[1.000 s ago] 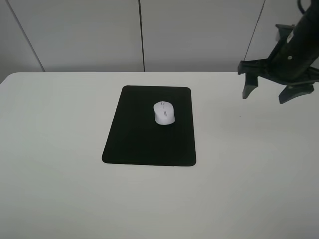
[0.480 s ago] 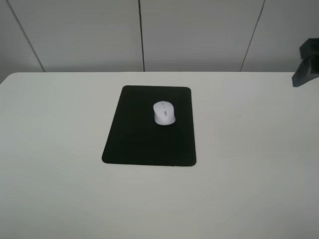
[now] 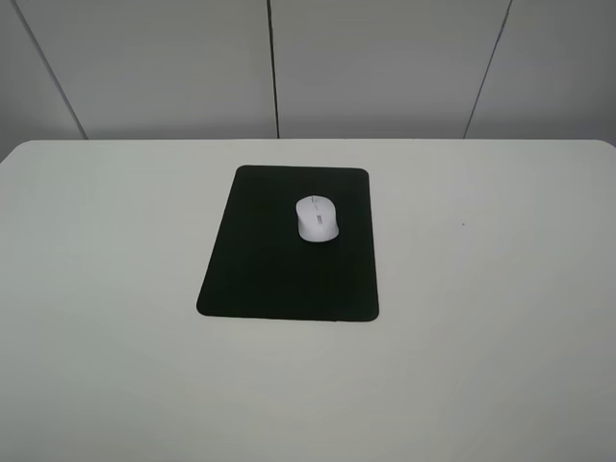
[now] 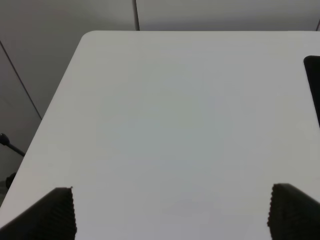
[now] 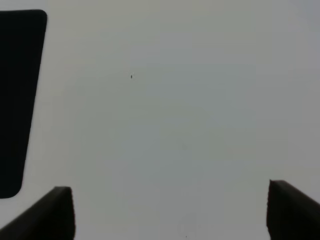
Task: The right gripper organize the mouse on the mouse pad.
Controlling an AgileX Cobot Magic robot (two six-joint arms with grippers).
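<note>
The small white mouse (image 3: 317, 218) lies on the far right part of the black mouse pad (image 3: 269, 269) in the middle of the white table. Neither arm shows in the exterior view. In the right wrist view the right gripper (image 5: 170, 212) is open and empty, its fingertips (image 5: 55, 210) wide apart above bare table, with the mouse pad (image 5: 17, 95) off to one side. In the left wrist view the left gripper (image 4: 172, 212) is open and empty over bare table, with a sliver of the mouse pad (image 4: 314, 82) at the frame edge.
The white table (image 3: 481, 318) has rounded corners. Grey wall panels (image 3: 385, 67) stand behind its far edge. A tiny dark speck (image 3: 463, 225) sits on the table right of the pad.
The right arm, high at the right edge one second ago, has withdrawn to the right and left the exterior view. The mouse and pad have not moved.
</note>
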